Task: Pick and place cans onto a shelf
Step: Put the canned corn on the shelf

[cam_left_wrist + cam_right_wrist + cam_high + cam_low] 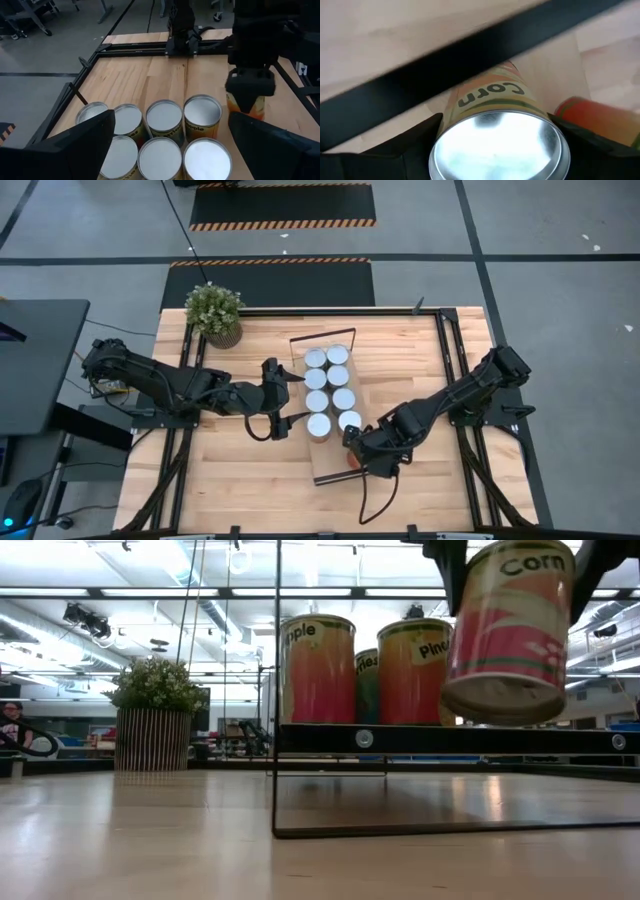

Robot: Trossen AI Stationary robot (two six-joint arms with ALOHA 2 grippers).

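Your right gripper is clamped on the corn can, held tilted above the shelf; next, level it and lower it beside the standing cans. Your left gripper waits spread apart.

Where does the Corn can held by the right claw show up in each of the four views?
High: hidden under the right claw.
Low: Corn can, upper right, lifted.
Left wrist: right of the rows, under the claw.
Right wrist: centre.
Shared landmark: the shelf.
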